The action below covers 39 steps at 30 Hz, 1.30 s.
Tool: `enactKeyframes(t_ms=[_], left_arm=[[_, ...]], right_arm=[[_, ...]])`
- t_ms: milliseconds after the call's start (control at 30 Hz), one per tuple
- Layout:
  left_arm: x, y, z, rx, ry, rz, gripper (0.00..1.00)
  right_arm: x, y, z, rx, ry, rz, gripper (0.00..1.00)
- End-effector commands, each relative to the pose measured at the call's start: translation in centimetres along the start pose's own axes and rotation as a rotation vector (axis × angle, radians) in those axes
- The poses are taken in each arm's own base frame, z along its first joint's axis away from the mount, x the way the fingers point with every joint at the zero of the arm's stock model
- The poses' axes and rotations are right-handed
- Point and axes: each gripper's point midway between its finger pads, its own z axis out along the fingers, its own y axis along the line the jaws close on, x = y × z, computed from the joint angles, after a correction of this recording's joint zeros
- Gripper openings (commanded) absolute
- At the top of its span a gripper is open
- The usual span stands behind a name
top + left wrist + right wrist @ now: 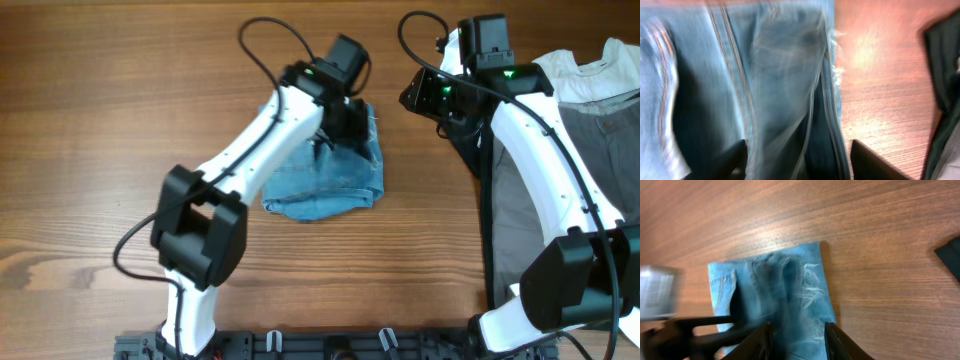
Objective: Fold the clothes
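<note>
Jeans [330, 185] lay folded near the middle of the worktop [100, 150]; left fingers [730, 162] and right fingers [757, 340] stood spread, empty. Grey trousers [590, 140] and white top [590, 70] at its right edge looked not yet folded.

You will find no text, brand, number or sign that can be read in any of these views. The only candidate is the pale block [657, 292] at the left edge of the right wrist view. It is too blurred to tell whether it carries any print.
</note>
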Motion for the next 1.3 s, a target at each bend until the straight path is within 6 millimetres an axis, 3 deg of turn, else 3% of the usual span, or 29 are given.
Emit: enactKeyframes(t_ms=[0,67,167,333,400,433,467,533,667,733,833,933,1033,1133,1267], left_arm=[[-1.0,1.0,-0.2,-0.025,-0.025,-0.021,0.90],[-2.1,2.1,-1.7,-0.020,-0.053,-0.052,0.99],[-3.6,4.5,-5.0,-0.017,-0.095,-0.109,1.00],[-4.3,8.9,-9.6,-0.038,-0.127,-0.178,0.98],[-4.1,10.9,-10.4,-0.060,-0.113,-0.181,0.48],[-4.0,11.5,-10.5,-0.064,-0.104,-0.185,0.29],[-3.8,12.0,-10.5,-0.061,-0.090,-0.184,0.19],[-3.4,12.3,-9.8,-0.034,-0.056,-0.151,0.06],[-2.1,12.6,-7.8,-0.033,0.005,-0.119,0.04],[-1.3,13.0,-6.3,-0.043,0.039,-0.125,0.04],[0.2,14.0,-3.7,-0.058,0.096,-0.139,0.04],[1.5,14.0,-1.6,-0.021,0.134,-0.147,0.04],[2.4,13.9,0.0,0.015,0.148,-0.150,0.04],[2.7,14.2,0.9,0.016,0.140,-0.148,0.11],[2.7,14.4,1.9,0.023,0.119,-0.140,0.12]], right_arm=[[0.3,-0.2,-0.2,0.010,0.008,-0.040,0.40],[0.3,0.1,-0.2,-0.004,0.008,-0.064,0.41],[1.0,2.0,0.1,-0.092,0.031,-0.235,0.43],[3.4,3.1,1.4,-0.118,0.105,-0.324,0.49],[5.4,4.6,2.4,-0.182,0.151,-0.417,0.39],[6.1,5.0,2.9,-0.197,0.164,-0.438,0.36],[6.9,5.2,3.7,-0.197,0.177,-0.458,0.29],[8.1,4.8,5.7,-0.149,0.187,-0.513,0.20],[9.8,2.3,9.4,-0.046,0.198,-0.546,0.05],[11.0,-0.4,11.2,0.041,0.240,-0.489,0.04],[12.1,-6.2,12.8,0.239,0.297,-0.264,0.04],[12.6,-8.2,13.4,0.244,0.345,-0.177,0.04],[12.3,-8.2,12.9,0.205,0.352,-0.142,0.04],[10.7,-7.2,11.5,0.177,0.309,-0.178,0.04],[8.0,-2.1,7.8,0.010,0.196,-0.329,0.06]])
